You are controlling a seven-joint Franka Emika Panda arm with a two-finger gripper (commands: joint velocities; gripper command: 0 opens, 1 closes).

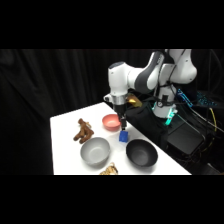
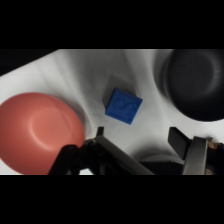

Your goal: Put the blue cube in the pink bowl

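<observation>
From the side view I have the white arm [image 1: 150, 75] reaching in from the upper right of the frame, with my pincer [image 1: 121, 123] coming down over the middle of the white table [image 1: 65, 150]. The blue cube [image 1: 123, 135] sits on the table just under the pincer tips, right of the pink bowl [image 1: 110, 121] and up and left of the black bowl [image 1: 141, 152]. I cannot tell from here whether the tips touch it. The grey bowl [image 1: 95, 150] is lower left of the cube, a brown lumpy thing [image 1: 83, 131] lies left of the pink bowl, and something tan [image 1: 109, 170] shows at the bottom edge between the grey and black bowls. In the wrist view the blue cube [image 2: 123, 106] is in the centre of the frame, turned corner-on, lying flat on the white table [image 2: 145, 135] and outside the pink bowl [image 2: 40, 130], which fills the left side; the black bowl [image 2: 195, 82] takes the upper right. My pincer [image 2: 137, 136] has its fingers [image 2: 180, 140] spread apart with nothing between them, the cube sitting just above the gap.
</observation>
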